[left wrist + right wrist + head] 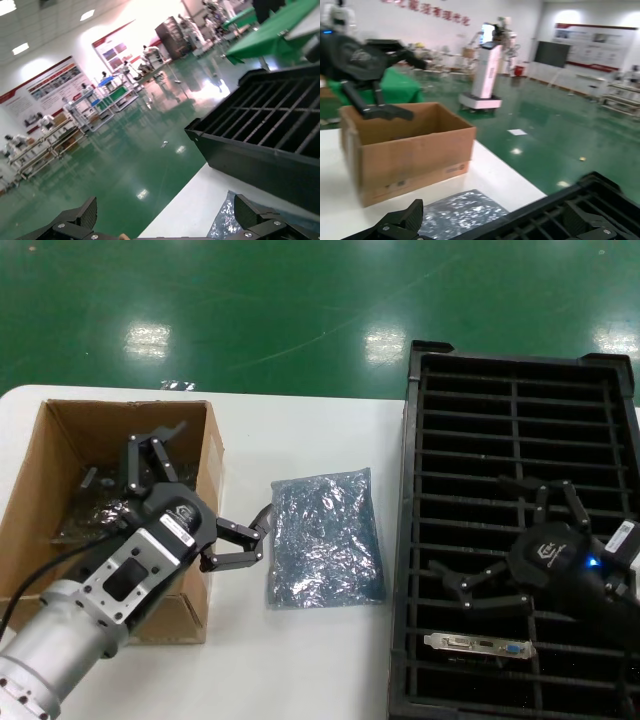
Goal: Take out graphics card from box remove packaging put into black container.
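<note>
Both jaws stand wide open and empty: left gripper [200, 505] at frame left over the box [60, 455], right gripper [510, 540] at lower right above the black container [420, 540].

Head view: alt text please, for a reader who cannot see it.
A graphics card sits in a near slot of the black container, under the open right gripper. The empty packaging lies on the white table; the open left gripper hovers at the box.

Packaging [327, 538] lies between box [60, 450] and black container [415, 540].
</note>
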Available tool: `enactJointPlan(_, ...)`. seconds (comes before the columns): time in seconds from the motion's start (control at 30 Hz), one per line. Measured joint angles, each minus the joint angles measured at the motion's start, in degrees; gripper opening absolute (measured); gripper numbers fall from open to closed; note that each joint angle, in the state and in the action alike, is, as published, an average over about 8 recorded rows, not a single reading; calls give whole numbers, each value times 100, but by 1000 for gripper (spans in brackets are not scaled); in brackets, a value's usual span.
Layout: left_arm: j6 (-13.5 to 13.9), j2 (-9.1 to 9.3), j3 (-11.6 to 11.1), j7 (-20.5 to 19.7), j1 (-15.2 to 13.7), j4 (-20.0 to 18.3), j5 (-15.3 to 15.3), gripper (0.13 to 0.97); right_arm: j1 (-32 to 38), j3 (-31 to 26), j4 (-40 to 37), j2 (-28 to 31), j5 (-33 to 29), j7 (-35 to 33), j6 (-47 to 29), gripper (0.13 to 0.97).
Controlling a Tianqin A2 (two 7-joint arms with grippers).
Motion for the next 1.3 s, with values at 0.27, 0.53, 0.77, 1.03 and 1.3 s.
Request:
enactJointPlan(0.27, -519, 64, 34, 103, 203, 207, -775, 966, -449, 163, 183, -290, 39, 33, 888, 966)
enactJointPlan(0.53, -1043, 128, 69, 207, 408, 417, -1557, 966, -903, 329, 369, -582, 78, 65, 1783, 966)
enactJointPlan(0.77, -1495, 184, 98, 296, 585, 597, -2229, 966, -1294, 471, 529, -834, 112, 92, 2558, 966)
enactJointPlan(1.03, -2014, 248, 132, 399, 788, 804, -3005, 966, -1742, 634, 712, -1123, 150, 125, 3442, 966)
enactJointPlan(1.3, -2366, 291, 156, 469, 926, 945, -3530, 966, -2045, 745, 836, -1319, 177, 146, 4039, 966)
